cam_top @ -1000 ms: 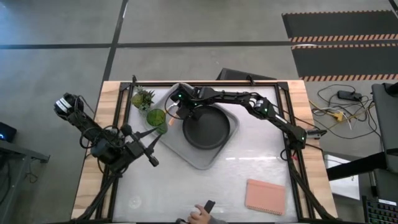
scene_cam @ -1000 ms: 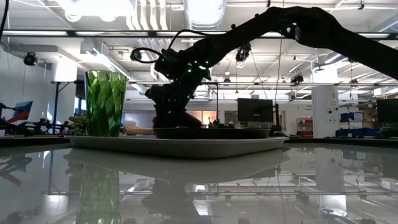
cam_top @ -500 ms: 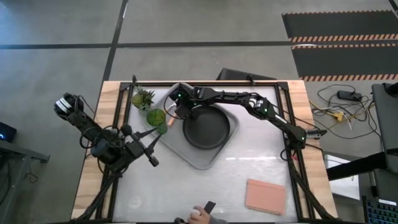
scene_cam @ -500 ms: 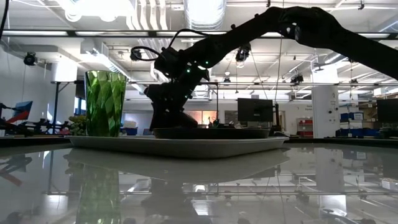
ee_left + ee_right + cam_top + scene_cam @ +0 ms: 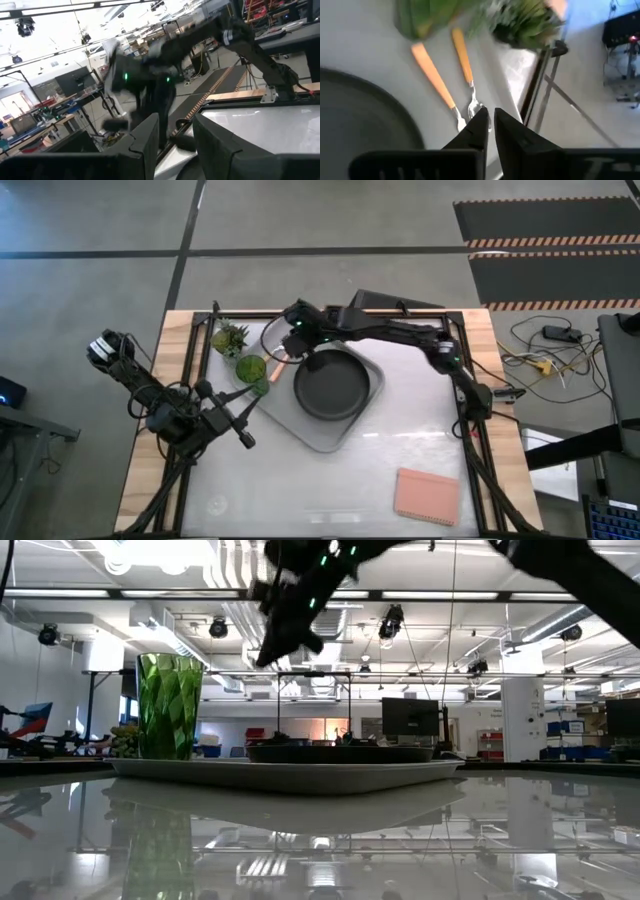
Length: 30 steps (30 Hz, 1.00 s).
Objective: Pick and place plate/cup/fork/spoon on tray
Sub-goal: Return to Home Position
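The cup (image 5: 251,367) and potted plant (image 5: 230,337) crowd the tray's (image 5: 330,438) far-left corner; near side open.

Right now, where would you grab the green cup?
Probably around its middle, jaws on opposite walls, coming in level from the bare table side. The cup stands upright with tall walls, and the plant and the plate crowd its other sides.

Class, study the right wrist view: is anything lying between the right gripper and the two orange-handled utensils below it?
Nothing visible does. The right gripper hangs above the two orange-handled utensils, which lie uncovered beside the plate, with only open air between. The left gripper waits apart, open.
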Tool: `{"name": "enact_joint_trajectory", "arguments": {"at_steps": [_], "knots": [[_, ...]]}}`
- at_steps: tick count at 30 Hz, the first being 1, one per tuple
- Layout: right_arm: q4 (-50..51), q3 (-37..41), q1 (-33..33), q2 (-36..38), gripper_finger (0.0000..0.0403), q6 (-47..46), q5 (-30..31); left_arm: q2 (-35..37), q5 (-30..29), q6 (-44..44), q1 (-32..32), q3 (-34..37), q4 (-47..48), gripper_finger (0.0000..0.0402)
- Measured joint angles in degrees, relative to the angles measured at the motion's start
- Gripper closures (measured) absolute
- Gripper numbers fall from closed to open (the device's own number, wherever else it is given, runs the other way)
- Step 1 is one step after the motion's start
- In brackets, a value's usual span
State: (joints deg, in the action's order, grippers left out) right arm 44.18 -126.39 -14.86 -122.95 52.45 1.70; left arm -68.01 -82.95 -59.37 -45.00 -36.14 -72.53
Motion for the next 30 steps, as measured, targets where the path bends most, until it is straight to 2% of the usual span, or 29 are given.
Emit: {"name": "enact_joint_trajectory", "arguments": {"at_steps": [8,13,19,26,30], "knots": [[6.9,0.7,5.3,13.4,0.0394,-12.8,-1.1,-0.2,0.1,0.2,0.0,0.0,0.1,0.0299],[6.8,5.9,11.1,20.4,0.0394,-17.4,-2.1,-0.2,0.1,0.5,0.0,0.0,0.1,0.0299],[-1.0,20.2,18.3,28.6,0.0394,-21.4,-1.7,-0.2,0.0,2.5,0.0,0.0,0.5,0.0299],[-16.9,40.7,24.7,38.4,0.0394,-26.0,-1.5,-1.3,-0.1,7.0,0.0,0.0,3.2,0.0299],[-26.7,51.6,27.8,43.3,0.0394,-27.6,1.1,-2.9,-0.1,8.2,0.0,0.0,3.1,0.0299]]}}
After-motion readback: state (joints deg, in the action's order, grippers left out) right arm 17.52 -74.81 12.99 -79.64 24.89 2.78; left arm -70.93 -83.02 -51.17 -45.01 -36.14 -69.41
